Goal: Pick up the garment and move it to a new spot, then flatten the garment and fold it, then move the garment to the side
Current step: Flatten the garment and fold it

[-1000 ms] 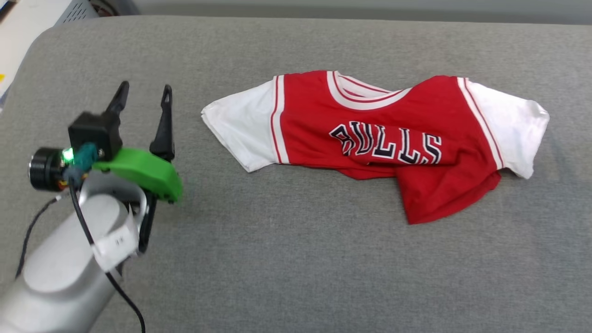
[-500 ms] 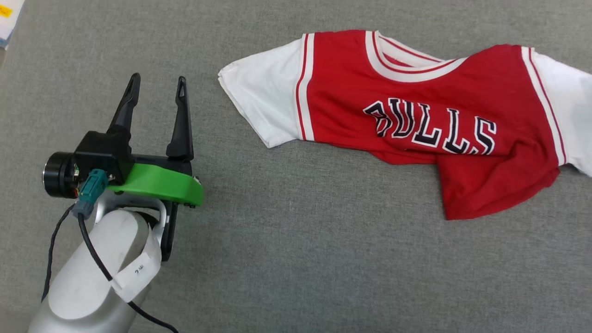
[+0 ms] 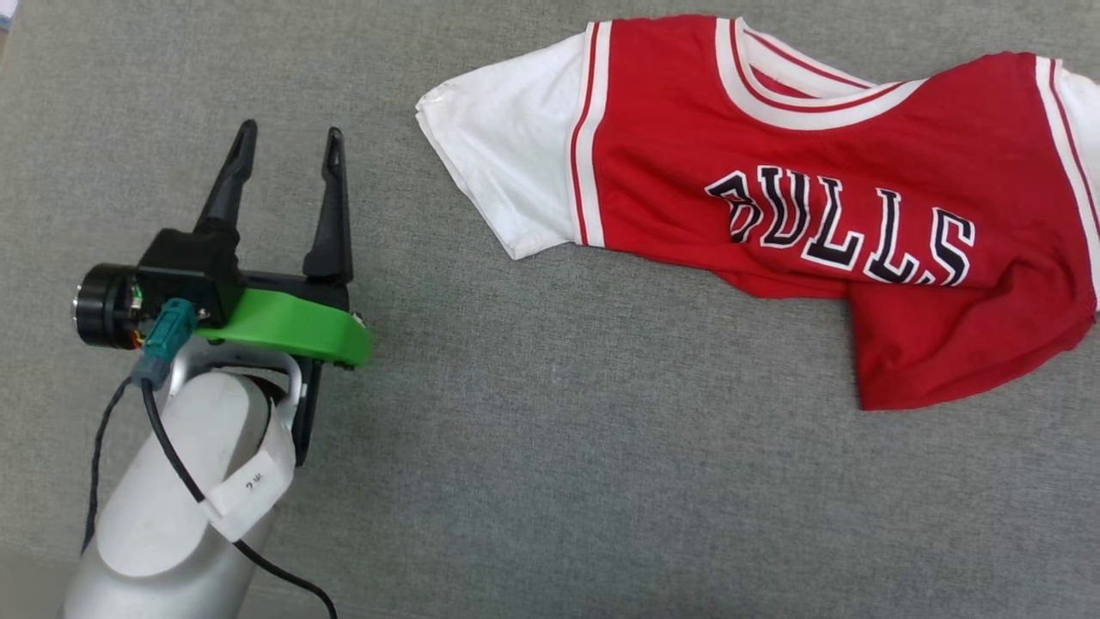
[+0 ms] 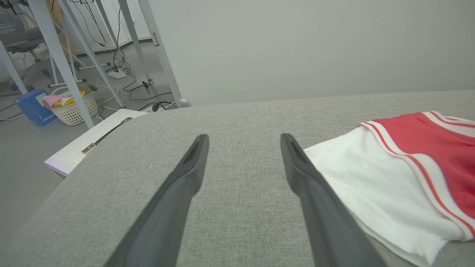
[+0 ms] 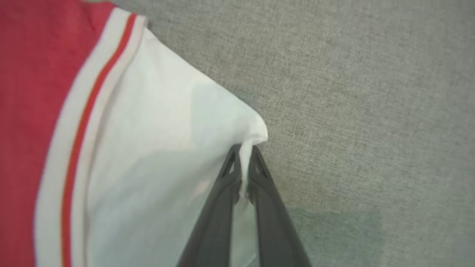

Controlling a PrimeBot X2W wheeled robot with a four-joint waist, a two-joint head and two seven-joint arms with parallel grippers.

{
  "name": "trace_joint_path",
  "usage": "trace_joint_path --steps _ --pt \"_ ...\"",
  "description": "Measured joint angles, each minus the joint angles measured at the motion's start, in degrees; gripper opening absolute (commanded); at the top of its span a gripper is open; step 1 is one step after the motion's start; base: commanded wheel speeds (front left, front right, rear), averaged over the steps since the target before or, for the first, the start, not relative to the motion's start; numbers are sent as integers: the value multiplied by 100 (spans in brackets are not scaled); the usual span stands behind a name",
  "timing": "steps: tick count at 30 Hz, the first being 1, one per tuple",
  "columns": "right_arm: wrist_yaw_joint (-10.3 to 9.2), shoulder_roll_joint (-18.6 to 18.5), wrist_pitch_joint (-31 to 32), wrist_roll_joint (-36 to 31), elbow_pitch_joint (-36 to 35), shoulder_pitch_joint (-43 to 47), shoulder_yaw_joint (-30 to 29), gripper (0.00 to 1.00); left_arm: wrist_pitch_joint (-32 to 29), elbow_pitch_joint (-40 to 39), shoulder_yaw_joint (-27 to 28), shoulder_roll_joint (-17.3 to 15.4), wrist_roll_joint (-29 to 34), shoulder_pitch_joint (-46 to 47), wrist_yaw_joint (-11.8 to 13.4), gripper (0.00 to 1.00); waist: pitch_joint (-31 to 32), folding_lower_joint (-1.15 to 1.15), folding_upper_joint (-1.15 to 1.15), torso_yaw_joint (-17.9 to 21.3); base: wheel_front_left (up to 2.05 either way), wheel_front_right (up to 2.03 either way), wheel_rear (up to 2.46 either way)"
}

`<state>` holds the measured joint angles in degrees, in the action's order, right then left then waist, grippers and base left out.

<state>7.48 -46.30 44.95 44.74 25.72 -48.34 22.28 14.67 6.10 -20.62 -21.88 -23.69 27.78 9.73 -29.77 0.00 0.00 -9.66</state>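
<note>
While the garment point(image 3: 679, 172) lies rumpled on the grey tabletop point(image 3: 550, 447), lettering up, R gripper point(image 5: 245, 152) is clenched on the corner of its white sleeve point(image 5: 167, 148). L gripper point(image 3: 288, 142) hovers w/ fingers spread wide, near the garment's other sleeve point(image 3: 507, 180) but apart from it.

We read one word, "BULLS", in black letters outlined in white, across the red chest of the jersey T-shirt point(image 3: 816, 163). A white tag point(image 3: 251, 492) on the pale forearm point(image 3: 163, 533) carries marks too small to read.
</note>
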Motion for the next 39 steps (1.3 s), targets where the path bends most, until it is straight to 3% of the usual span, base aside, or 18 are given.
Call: trace_joint_path --steps 5,12,15,16,18,28,33,39 --pt "3 -22 -794 238 -166 21 47 0 -10 334 73 -172 71 242 -281 100 251 0 0 123 0 0 0" --pt "4 -519 -1394 611 -958 327 155 0 -542 514 -14 -584 97 1240 -867 100 582 0 0 455 0 0 0" --pt "4 -659 -1567 754 -1235 594 145 0 -973 589 -121 -666 66 1742 -1152 100 661 0 0 623 0 0 0" --pt "4 -708 -1711 767 -1457 879 141 0 -1551 731 -275 -702 -53 2229 -1407 100 701 0 0 792 0 0 0" --pt "4 -700 -1779 783 -1560 1046 129 0 -2132 856 -522 -744 -84 2568 -1553 100 705 0 0 902 0 0 0" --pt "4 -582 -1838 786 -1801 1302 23 0 -5033 1422 -1688 -705 -1346 3757 -1705 100 470 0 0 1226 0 0 0" --pt "4 -491 -1791 736 -1883 1299 -16 0 -5932 1769 -2142 -773 -1831 4131 -1705 100 244 0 0 1330 0 0 0" --pt "4 -385 -1741 683 -1986 1244 -15 0 -6436 2363 -2480 -846 -2154 4315 -1705 100 -61 0 0 1456 0 0 0"
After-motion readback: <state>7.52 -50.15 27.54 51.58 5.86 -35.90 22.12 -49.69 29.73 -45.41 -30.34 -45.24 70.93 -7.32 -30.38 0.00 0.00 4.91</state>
